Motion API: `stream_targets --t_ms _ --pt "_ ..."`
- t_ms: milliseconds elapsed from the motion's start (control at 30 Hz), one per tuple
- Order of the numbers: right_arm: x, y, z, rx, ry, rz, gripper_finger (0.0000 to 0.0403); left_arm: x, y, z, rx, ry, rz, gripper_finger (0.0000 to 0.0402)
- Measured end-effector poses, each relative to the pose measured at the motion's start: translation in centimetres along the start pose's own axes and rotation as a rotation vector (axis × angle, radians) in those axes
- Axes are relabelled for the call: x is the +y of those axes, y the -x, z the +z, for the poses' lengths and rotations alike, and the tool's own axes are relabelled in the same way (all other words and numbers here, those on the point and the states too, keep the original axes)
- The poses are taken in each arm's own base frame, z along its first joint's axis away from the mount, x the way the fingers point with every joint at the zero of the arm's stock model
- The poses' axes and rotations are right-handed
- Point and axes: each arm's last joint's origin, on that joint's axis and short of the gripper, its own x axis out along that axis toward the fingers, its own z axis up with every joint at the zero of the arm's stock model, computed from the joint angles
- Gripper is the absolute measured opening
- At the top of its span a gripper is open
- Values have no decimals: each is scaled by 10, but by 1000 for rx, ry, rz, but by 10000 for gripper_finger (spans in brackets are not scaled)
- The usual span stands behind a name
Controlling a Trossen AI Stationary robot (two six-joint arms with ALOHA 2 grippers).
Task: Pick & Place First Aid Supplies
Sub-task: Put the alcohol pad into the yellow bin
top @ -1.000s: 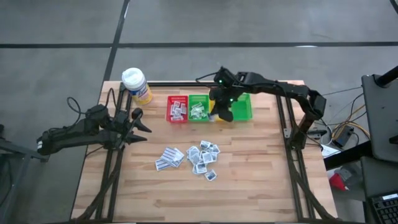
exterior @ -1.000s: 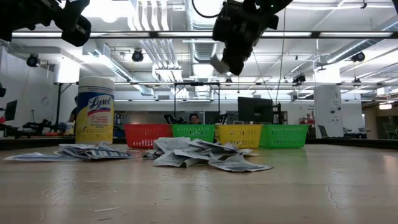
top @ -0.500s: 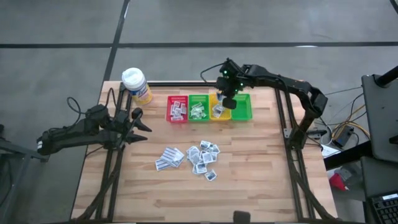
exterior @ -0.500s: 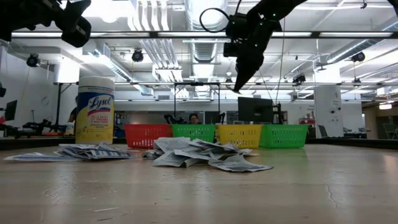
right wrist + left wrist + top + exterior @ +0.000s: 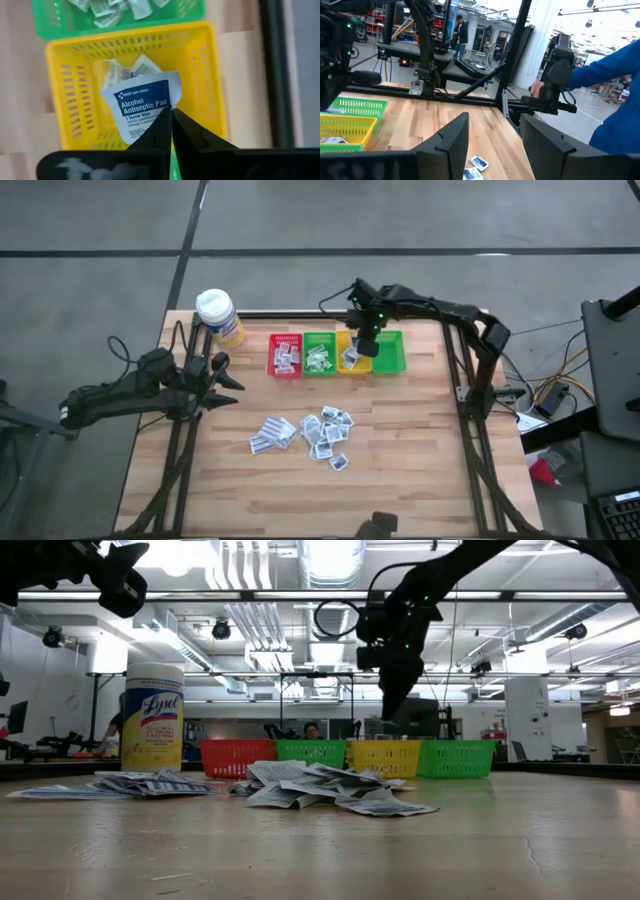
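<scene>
Your sorting is partly done: the red bin [image 5: 285, 355], the green bin [image 5: 319, 352] beside it and the yellow bin [image 5: 135, 85] each already hold packets, while a loose pile of first aid supplies [image 5: 305, 432] still waits mid-table [image 5: 400, 460]. Your right end effector [image 5: 171, 116] hangs directly above the yellow bin, pointing down, fingertips pinched together on a corner of an alcohol antiseptic pad [image 5: 141, 108] that has not yet been let go. Your left end effector [image 5: 222, 377] waits at the table's left edge, arm held out level well above it, fingers spread and empty. Many packets remain, so I'd judge you under halfway.
</scene>
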Motion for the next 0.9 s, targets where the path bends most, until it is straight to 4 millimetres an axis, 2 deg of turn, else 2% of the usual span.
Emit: stream_targets --t_ms 233,367,500,900 --pt "6 -16 3 23 5 44 8 0 0 0 -4 0 16 175" --pt "17 -40 7 75 34 71 8 1 0 0 -7 0 25 175" --pt "19 -56 6 114 42 69 8 1 0 0 -7 0 25 175" --pt "17 -60 7 118 45 37 8 1 0 0 -6 -1 25 175"
